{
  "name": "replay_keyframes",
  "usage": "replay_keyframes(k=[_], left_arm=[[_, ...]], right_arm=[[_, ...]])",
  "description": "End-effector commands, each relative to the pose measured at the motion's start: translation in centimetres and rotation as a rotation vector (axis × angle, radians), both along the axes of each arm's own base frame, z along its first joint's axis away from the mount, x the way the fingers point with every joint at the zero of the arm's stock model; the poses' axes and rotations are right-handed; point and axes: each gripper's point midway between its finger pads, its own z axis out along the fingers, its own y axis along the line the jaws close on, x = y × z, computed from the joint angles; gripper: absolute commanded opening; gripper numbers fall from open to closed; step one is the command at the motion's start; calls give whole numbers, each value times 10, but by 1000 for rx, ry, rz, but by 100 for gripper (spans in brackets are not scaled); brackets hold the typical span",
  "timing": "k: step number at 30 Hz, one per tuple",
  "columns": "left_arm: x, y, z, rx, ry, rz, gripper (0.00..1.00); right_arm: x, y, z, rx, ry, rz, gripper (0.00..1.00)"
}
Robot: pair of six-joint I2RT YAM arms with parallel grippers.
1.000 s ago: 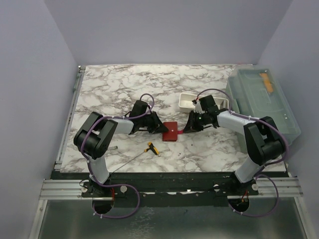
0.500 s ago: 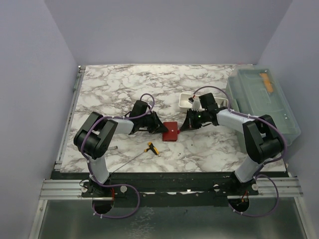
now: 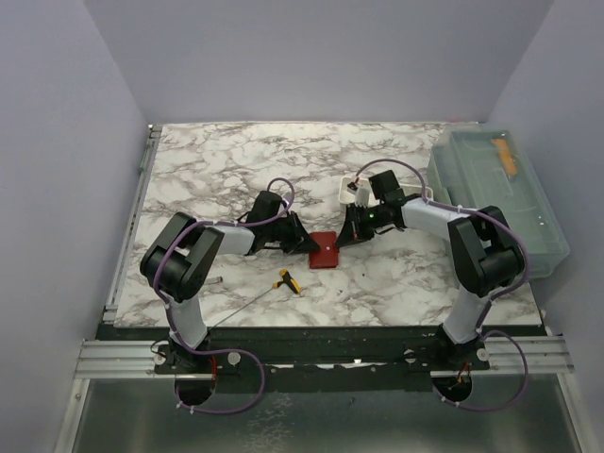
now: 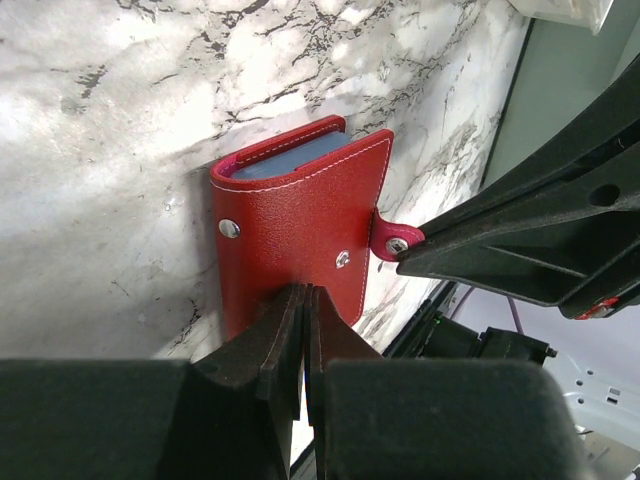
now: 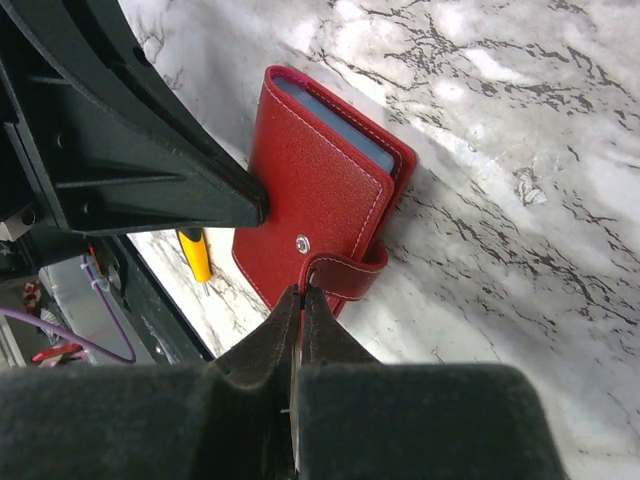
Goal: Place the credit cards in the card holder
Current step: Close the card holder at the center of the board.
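The card holder (image 3: 324, 251) is a small red wallet, folded closed, lying mid-table between both arms. My left gripper (image 3: 307, 244) is shut, pressing on the left part of its red cover (image 4: 300, 220). My right gripper (image 3: 342, 239) is shut on the end of the wallet's snap strap (image 5: 345, 278), which curls up off the cover (image 5: 320, 185). In the left wrist view the strap's tab (image 4: 395, 241) sits at the right gripper's fingertips (image 4: 470, 250). A blue-grey edge (image 4: 295, 158) shows between the covers. The credit cards are hidden.
A yellow-handled thin metal tool (image 3: 289, 281) lies just in front of the wallet. A white tray (image 3: 351, 192) stands behind the right arm, partly hidden by it. A large clear lidded bin (image 3: 500, 193) fills the right edge of the table.
My right gripper has moved left to the wallet and closed on the strap. The left gripper has stayed at the wallet's left edge, its jaws slightly tighter.
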Motion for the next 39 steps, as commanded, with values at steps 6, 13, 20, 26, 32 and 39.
replay_keyframes(k=[6, 13, 20, 26, 32, 39], left_arm=[[-11, 0, -9, 44, 27, -17, 10], [-10, 0, -7, 39, 26, -21, 10], [-9, -2, -5, 32, 21, -26, 10], [-8, -3, -4, 30, 22, -27, 9], [-9, -3, -4, 28, 21, -31, 9], [-9, -4, -2, 24, 19, -35, 9]], right_arm=[[-7, 3, -17, -73, 68, 44, 0], [-10, 6, -23, -108, 88, 70, 0], [-14, 11, -28, -141, 96, 106, 0], [-14, 14, -28, -155, 93, 125, 0], [-16, 13, -34, -182, 101, 142, 0], [-11, 17, -38, -248, 122, 123, 0]])
